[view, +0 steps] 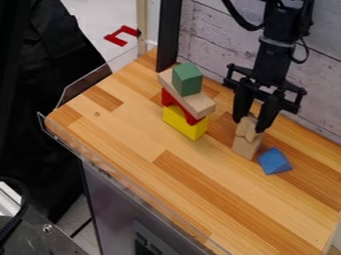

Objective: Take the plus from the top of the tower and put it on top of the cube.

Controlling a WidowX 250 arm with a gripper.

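The black gripper (250,123) hangs at the right, low over a small stack of light wooden pieces. The upper wooden piece, which looks like the plus (247,127), is right at the gripper, partly hidden by it. It sits on an upright light wooden block (245,146). Left of the gripper stands another stack: a yellow block (184,123) at the bottom, a red arch (172,102) on it, a slanting wooden plank (198,105) above, and a green cube (187,78) on top.
A blue block (274,161) lies close to the right of the wooden block. The wooden tabletop (153,184) has a transparent rim along its front left edge. Behind it rises a whitewashed plank wall (216,30). A red piece (122,35) lies beyond the table at the upper left.
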